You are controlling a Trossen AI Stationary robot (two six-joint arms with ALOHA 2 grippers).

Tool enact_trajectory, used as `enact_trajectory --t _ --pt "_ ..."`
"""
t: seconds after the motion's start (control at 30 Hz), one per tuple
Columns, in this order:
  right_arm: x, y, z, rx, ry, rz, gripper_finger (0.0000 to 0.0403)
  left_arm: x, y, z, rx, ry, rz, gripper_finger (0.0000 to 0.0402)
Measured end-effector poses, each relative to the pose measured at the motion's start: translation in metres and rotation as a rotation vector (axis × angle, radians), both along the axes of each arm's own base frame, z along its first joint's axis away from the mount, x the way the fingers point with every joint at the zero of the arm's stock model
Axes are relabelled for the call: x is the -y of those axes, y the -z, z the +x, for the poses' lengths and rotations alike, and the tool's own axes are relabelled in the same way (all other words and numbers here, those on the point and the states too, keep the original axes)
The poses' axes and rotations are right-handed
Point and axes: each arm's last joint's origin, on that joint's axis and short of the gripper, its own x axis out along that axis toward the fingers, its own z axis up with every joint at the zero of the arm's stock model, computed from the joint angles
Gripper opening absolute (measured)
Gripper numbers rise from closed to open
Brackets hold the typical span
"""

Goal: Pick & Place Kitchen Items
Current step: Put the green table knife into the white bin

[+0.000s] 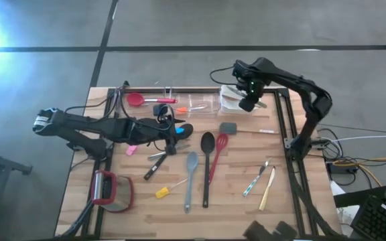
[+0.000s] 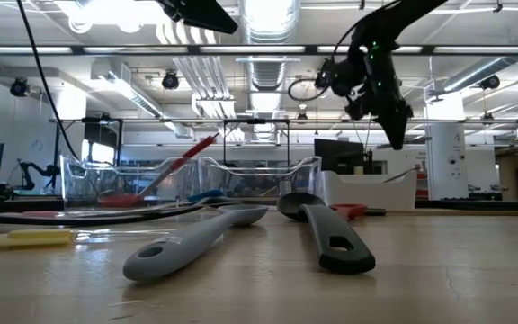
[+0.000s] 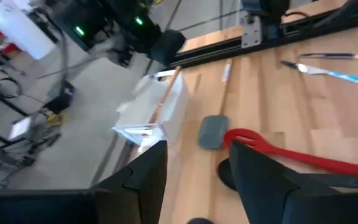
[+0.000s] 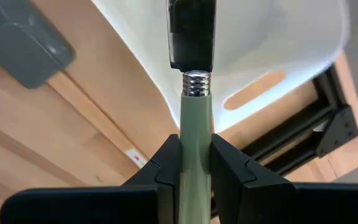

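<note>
High view: a wooden worktop (image 1: pixel 246 214) with black rails, seen from straight above, with two dark arms reaching over it. The right end effector (image 1: pixel 246 104) hangs over a white tub (image 1: pixel 232 98) at the far edge of the worktop. In the right wrist view its fingers (image 4: pixel 166 165) are pressed against a pale green handle (image 4: pixel 195 146) with a metal collar and a dark head, so it is holding this utensil directly above the white tub. A small grey spatula head (image 1: pixel 228 127) lies on the wood just beside that tub.

The left arm stretches across from the left side, and its end effector (image 1: pixel 173 130) hangs high near the middle of the worktop, beside a clear tub (image 1: pixel 203 104). In the left wrist view its fingers (image 3: pixel 148 180) stand partly apart with nothing between them.

Loose utensils lie spread over the wood. A black spoon (image 1: pixel 206 167), a red whisk (image 1: pixel 218 155) and a grey spoon (image 1: pixel 190 177) lie side by side near the centre. A yellow piece (image 1: pixel 162 193) lies to their left. A blue-handled piece of cutlery (image 1: pixel 254 181) and a wooden one (image 1: pixel 268 189) lie toward the right. A red spoon (image 1: pixel 143 100) rests at the far edge by the clear tub. A round red-framed object (image 1: pixel 112 191) sits near the left corner.
</note>
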Motion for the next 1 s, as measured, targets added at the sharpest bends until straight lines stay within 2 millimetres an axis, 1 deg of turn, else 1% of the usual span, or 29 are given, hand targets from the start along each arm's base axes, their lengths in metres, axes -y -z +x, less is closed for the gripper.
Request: enact_trajectory --t 0.13,0.57,0.83,1.0 --pt "0.01 0.012 0.005 -0.047 -0.011 0.054 0.0045 -0.001 -0.001 0.0 0.007 -0.017 0.009 0.0179" --pt "0.038 0.043 0.034 -0.161 -0.014 0.169 0.0045 -0.001 -0.001 0.0 0.009 -0.018 0.004 0.0179" --pt "0.043 0.059 0.037 -0.19 -0.043 0.209 0.0045 -0.001 -0.001 0.0 0.013 -0.021 -0.005 0.0179" --pt "0.046 0.063 0.036 -0.197 -0.042 0.22 0.0045 -0.001 -0.001 0.0 0.019 -0.025 -0.018 0.0179"
